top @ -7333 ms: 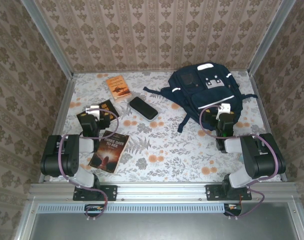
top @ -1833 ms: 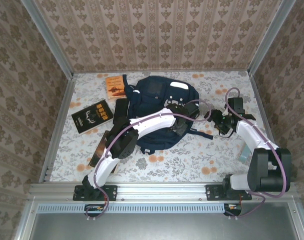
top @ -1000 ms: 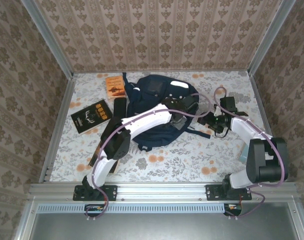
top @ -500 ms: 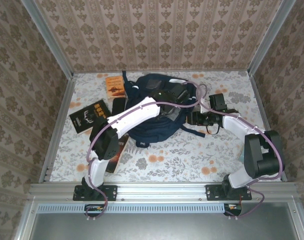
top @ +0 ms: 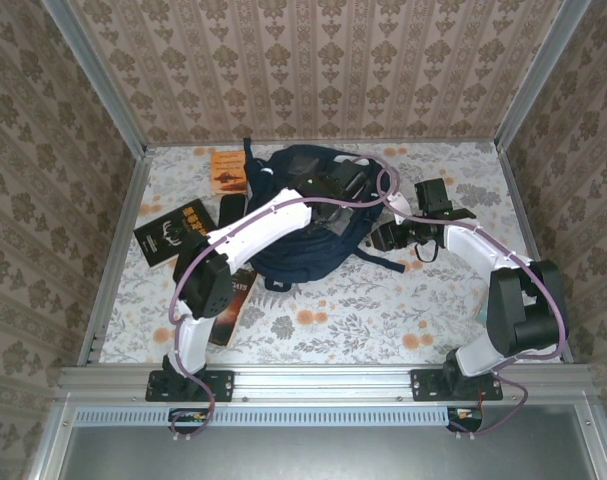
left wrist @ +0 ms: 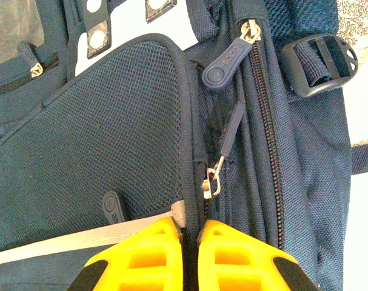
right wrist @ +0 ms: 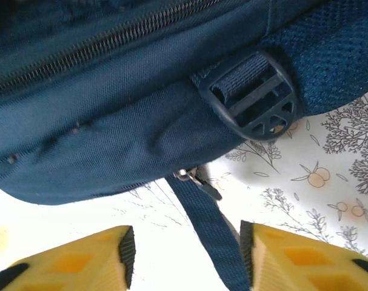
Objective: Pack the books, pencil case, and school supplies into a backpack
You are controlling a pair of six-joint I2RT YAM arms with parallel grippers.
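Pinching the backpack (left wrist: 111, 133) seam in your clamped left gripper (left wrist: 191, 229), you want the parted right gripper (right wrist: 187, 242) closing squarely on that strap (right wrist: 199, 209).

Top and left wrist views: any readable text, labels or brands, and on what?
Nothing reads clearly.
Black book: gold lettering, too blurred.
Orange book: cover print too small.
Brown book: pale title mostly hidden, unreadable.
Zipper pull on the backpack: embossed mark, illegible.

L arm (top: 251, 222) covers pt of brown book (top: 226, 312) & pencil case (top: 230, 207).
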